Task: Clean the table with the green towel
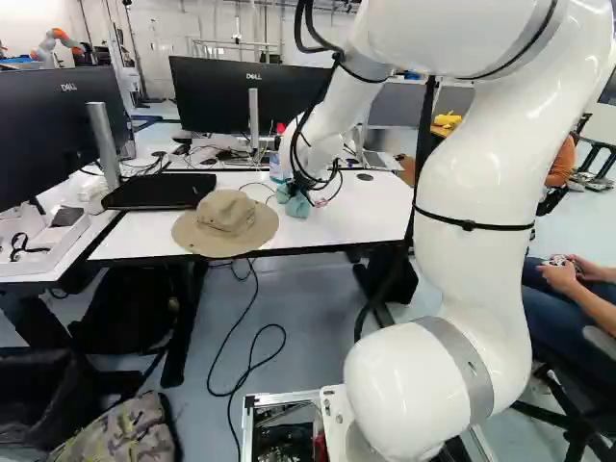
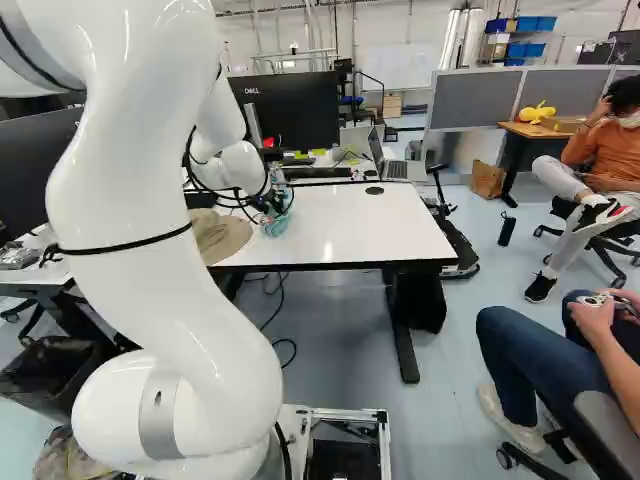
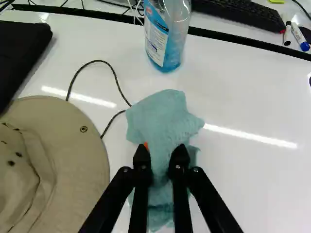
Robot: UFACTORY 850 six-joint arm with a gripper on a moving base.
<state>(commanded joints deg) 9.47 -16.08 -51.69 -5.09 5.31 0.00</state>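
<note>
Wrist view: green towel, bunched on the white bench, with a fold held between the partly parted fingers. Ahead of it, a bottle of blue liquid stands upright; beside it, a tan hat. A thin cord reaches the towel's edge.

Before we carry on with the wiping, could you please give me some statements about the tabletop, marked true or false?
1. The hat lies on the table beside the towel. True.
2. The bottle of blue liquid lies on its side. False: it stands upright.
3. A thin cord runs from the hat's brim to the towel. True.
4. The gripper is over the hat. False: it is at the towel.
5. The towel is spread flat. False: it is bunched up.
</note>
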